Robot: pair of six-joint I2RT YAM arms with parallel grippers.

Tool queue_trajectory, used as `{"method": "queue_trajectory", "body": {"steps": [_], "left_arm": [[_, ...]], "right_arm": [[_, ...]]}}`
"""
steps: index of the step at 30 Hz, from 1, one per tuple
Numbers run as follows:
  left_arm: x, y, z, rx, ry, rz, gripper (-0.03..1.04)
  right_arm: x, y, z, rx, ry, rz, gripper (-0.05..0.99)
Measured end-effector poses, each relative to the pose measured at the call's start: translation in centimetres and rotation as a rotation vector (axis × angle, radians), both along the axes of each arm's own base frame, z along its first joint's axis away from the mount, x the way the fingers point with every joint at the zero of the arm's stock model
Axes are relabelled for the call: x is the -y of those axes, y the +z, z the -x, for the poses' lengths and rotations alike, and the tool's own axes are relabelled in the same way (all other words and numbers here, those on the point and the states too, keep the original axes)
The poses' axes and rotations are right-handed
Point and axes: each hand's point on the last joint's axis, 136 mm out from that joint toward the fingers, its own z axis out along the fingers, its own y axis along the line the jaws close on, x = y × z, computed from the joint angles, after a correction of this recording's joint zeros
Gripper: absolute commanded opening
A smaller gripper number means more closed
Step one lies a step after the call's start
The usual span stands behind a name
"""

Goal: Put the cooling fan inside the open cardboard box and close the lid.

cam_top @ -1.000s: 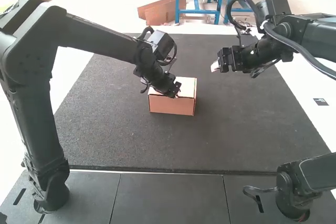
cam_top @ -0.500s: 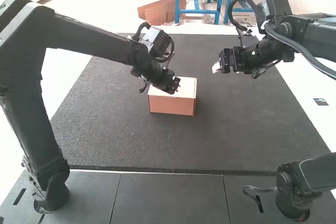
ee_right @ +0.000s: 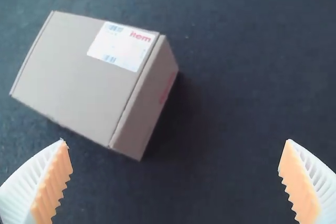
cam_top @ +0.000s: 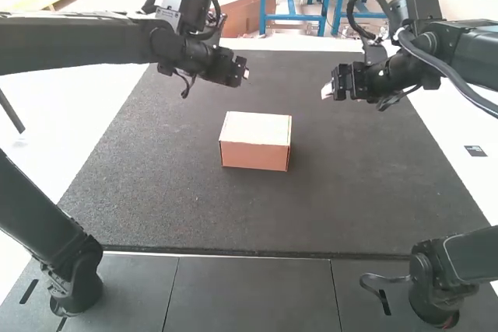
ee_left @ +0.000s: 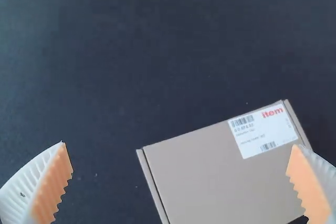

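Observation:
A small brown cardboard box [cam_top: 256, 141] sits with its lid down in the middle of the dark mat [cam_top: 156, 184]; a white label lies on its top. The box [ee_left: 226, 169] lies below my left gripper, and the box [ee_right: 94, 82] also lies below my right gripper. My left gripper [cam_top: 240, 72] hangs high above the mat, behind and left of the box, open and holding nothing. My right gripper [cam_top: 330, 88] hovers to the box's right rear, also open and holding nothing. White ribbed fingers [ee_left: 44, 184] with orange pads [ee_right: 50, 182] stand wide apart in both wrist views.
The dark mat covers most of the table, with white floor beyond its left and right edges. Both arm bases [cam_top: 70, 285] stand at the front corners. A small black tag [cam_top: 475, 150] lies off the mat at right.
My left gripper has lifted off the box top and risen back to the left. The right gripper shifted slightly. The box stays put, lid down.

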Motion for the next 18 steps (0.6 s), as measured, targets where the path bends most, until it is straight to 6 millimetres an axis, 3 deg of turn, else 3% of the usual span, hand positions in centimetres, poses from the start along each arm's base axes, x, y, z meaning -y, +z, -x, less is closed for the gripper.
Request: {"method": "queue_trajectory", "body": {"steps": [4, 8, 11, 18], "left_arm": [[-1.6, 2.5, -0.4, 0.077, 0.036, 0.046, 0.97], [-2.6, 3.7, 0.5, 0.142, 0.046, 0.084, 0.97], [-3.4, 3.5, 1.6, 0.170, 0.049, 0.099, 0.97], [-5.4, 3.1, 4.6, 0.250, 0.058, 0.143, 0.97]], "right_arm": [[0.6, 3.0, -1.8, 0.149, -0.039, -0.024, 0.91], [1.2, 5.5, -1.7, 0.278, -0.065, -0.047, 0.91], [1.7, 5.5, -1.1, 0.311, -0.081, -0.047, 0.91], [2.9, 3.3, 0.2, 0.329, -0.123, -0.023, 0.91]]}}
